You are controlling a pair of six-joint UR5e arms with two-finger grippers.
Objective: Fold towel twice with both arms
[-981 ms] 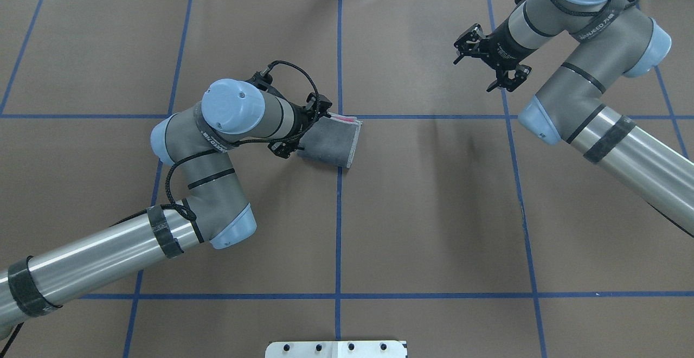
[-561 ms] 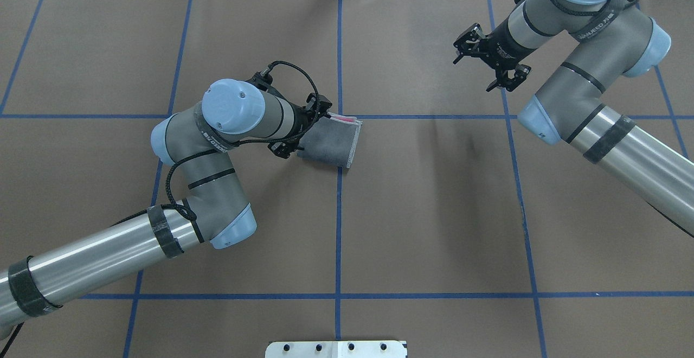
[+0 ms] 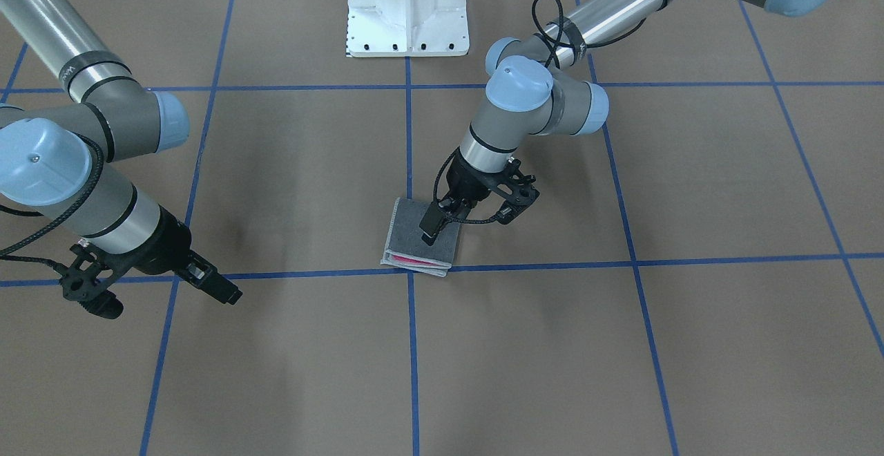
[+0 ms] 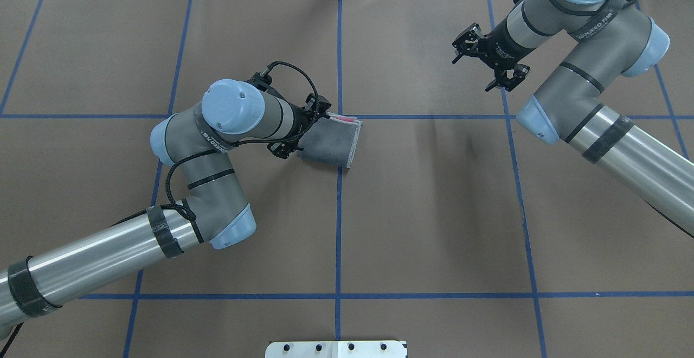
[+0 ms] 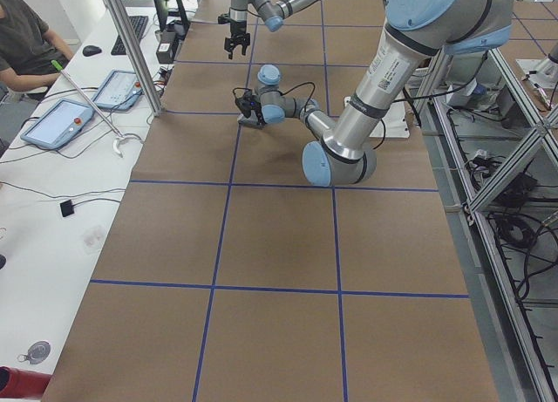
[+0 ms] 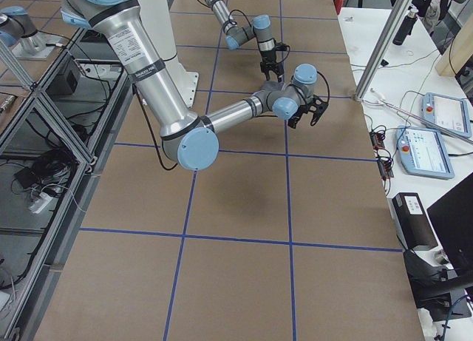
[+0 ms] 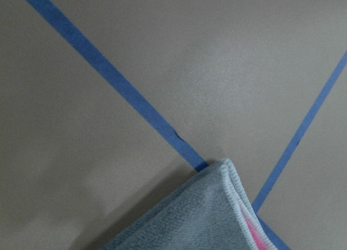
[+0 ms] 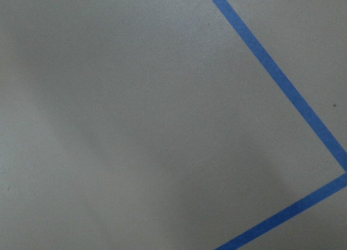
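Front: towel (image 3: 409, 235) folded, grey out, pink at one edge, flat on counter (image 3: 621, 345) by a tape (image 3: 525, 264) crossing. Left gripper (image 3: 468, 228) jaws released, one finger over the towel. Right gripper (image 3: 210, 279) jaws released, nothing in them, well apart from the towel.
Overhead: right-arm strap (image 4: 593, 24) print not legible.
Left wrist: towel corner, pink inside.
Right wrist: counter, tape.
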